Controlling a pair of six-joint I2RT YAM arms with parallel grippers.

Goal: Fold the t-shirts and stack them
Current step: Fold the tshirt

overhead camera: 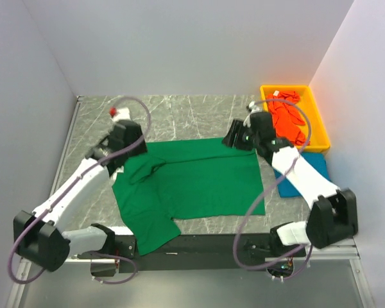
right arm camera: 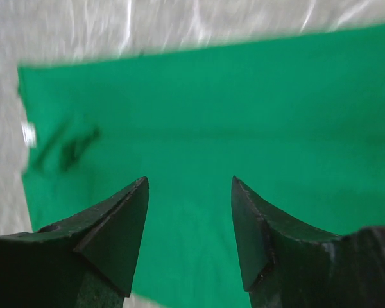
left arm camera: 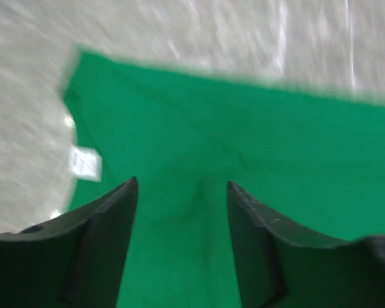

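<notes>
The green t-shirt (overhead camera: 199, 183) lies spread on the table, with one sleeve hanging over the near edge. My left gripper (overhead camera: 140, 149) is open and empty above its far left corner. In the left wrist view the open gripper (left arm camera: 183, 186) hovers over green cloth (left arm camera: 256, 147), near the white neck label (left arm camera: 85, 162). My right gripper (overhead camera: 233, 138) is open and empty above the shirt's far right corner. In the right wrist view (right arm camera: 189, 183) only green cloth (right arm camera: 199, 109) lies below it. The orange-red t-shirt (overhead camera: 289, 119) is bunched in the bin. The blue t-shirt (overhead camera: 311, 165) lies flat, partly under my right arm.
A yellow plastic bin (overhead camera: 321, 125) stands at the far right by the right wall. White walls close in the left, back and right sides. Grey marble tabletop (overhead camera: 179, 115) shows behind the green shirt. A black rail (overhead camera: 205, 247) runs along the near edge.
</notes>
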